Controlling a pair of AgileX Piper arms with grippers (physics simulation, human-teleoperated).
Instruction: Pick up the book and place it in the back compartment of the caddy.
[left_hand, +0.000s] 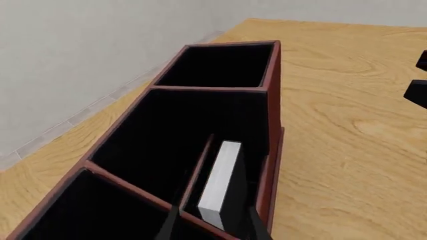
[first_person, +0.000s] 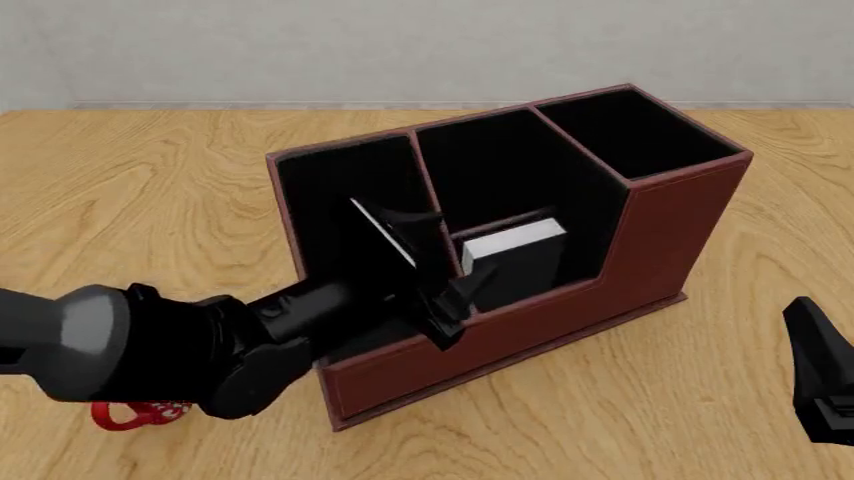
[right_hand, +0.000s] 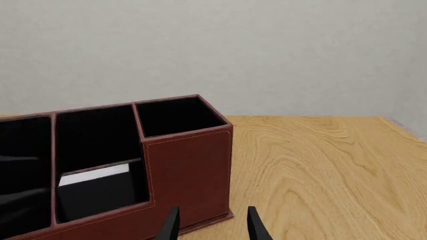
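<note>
Left gripper (first_person: 447, 270) reaches into the caddy (first_person: 641, 250) from the near side, its fingers (left_hand: 168, 226) spread apart with the book (left_hand: 220, 182) standing upright on edge between them, white page edges up. From the pictures I cannot tell whether the fingers touch the covers. The book sits in the small low-walled compartment (first_person: 527, 275) against the caddy's lowered side wall. Right gripper (right_hand: 210, 225) hangs open well apart, over the wooden table (right_hand: 320, 170) beside the caddy's end.
</note>
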